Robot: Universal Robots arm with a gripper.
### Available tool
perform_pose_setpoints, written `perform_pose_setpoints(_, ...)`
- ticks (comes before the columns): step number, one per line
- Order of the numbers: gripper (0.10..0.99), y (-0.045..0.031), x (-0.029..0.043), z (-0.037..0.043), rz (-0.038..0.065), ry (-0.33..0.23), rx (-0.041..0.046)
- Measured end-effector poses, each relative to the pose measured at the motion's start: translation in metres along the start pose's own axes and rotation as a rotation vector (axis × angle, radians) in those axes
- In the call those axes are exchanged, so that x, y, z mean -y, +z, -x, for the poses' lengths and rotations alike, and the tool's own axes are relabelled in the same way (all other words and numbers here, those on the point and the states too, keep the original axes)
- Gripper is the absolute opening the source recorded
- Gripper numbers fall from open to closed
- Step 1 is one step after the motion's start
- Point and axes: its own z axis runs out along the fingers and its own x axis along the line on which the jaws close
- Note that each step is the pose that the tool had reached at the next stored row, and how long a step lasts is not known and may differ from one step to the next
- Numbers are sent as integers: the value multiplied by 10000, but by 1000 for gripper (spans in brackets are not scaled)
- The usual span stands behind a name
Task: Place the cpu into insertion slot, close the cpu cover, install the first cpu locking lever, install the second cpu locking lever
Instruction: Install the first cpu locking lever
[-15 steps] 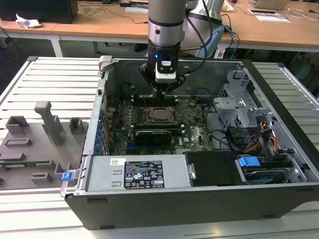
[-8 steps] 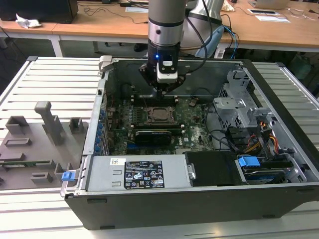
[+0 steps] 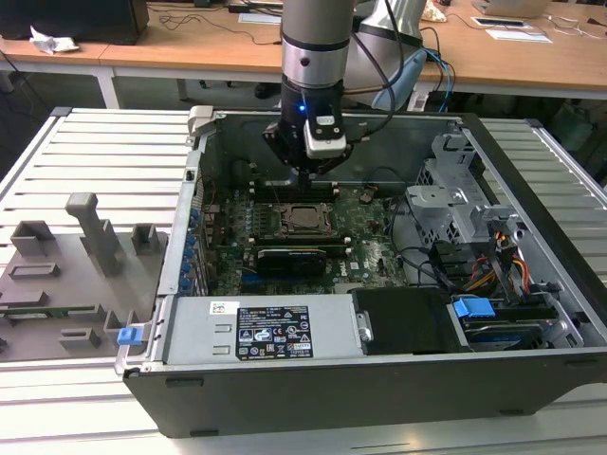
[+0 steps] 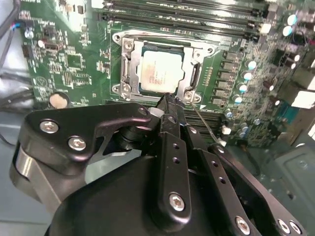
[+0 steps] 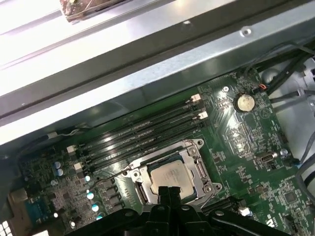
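The cpu (image 4: 161, 70) lies flat in the insertion slot (image 4: 139, 73), silver-grey face up. Faint print covers that face, but I cannot make it out. The chip is square, so it has no long axis, and its edges line up with the slot's edges.

The cpu cover (image 4: 129, 59) is down over the slot, and the chip shows through its window. A thin wire locking lever (image 4: 204, 122) runs out from one corner of the slot. I cannot tell whether it is latched.

The tool (image 4: 165, 101) hangs just above the slot's edge next to the memory slots (image 4: 187, 19), which run parallel to that edge. Its fingertips are pressed together with nothing visible between them.

In the exterior view the tool (image 3: 305, 180) stands upright over the far edge of the slot, and a long black card (image 3: 289, 258) lies just beside the slot's near edge. Nearer than the slot, against the case wall, sits a grey power supply (image 3: 190, 332). It carries a black and white label (image 3: 273, 332) crowded with small marks and a small white sticker (image 3: 224, 306).

A coin cell (image 5: 243, 102) sits on the green board (image 5: 246, 147), well apart from the slot. The open computer case (image 3: 531, 152) holding the slot rests on a slatted grey desk (image 3: 104, 142).
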Motion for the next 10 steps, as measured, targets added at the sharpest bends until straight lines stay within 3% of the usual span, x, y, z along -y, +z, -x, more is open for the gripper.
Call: perform_pose_setpoints(10,106,1,0,0,3,-1799,-64)
